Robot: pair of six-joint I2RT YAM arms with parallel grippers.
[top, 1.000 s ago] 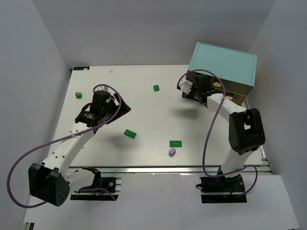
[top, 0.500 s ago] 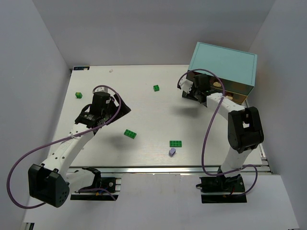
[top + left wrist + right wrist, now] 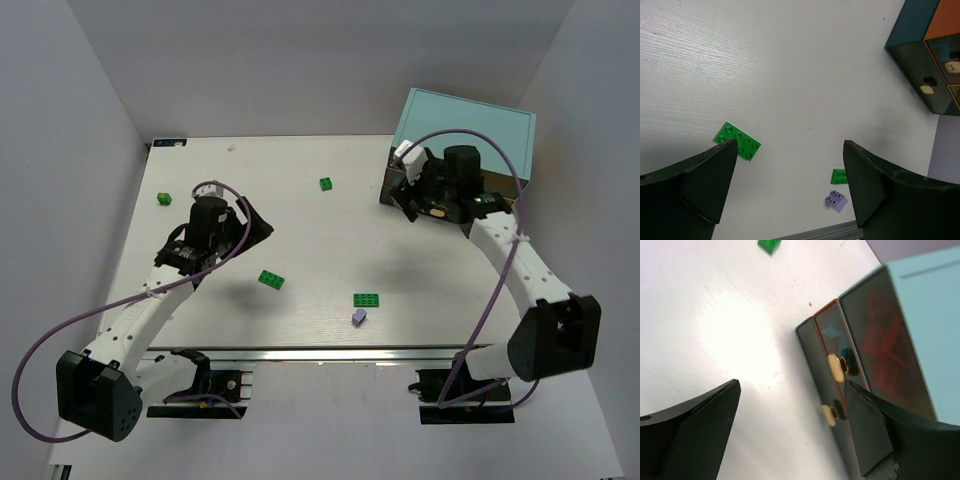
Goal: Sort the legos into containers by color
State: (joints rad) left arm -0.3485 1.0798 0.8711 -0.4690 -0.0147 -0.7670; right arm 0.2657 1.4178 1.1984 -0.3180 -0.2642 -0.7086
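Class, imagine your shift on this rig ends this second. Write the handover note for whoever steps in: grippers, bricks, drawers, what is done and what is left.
Left gripper: open, empty, above the table near a green brick.
Right gripper: open, empty, at the teal cabinet, facing the drawers.
Loose on the table: three more green bricks, far left, far centre and near centre, and the lavender brick beside that last one.
Done: no red or cyan bricks lie loose; drawer contents are too blurred to check.
Left: four green, one lavender.
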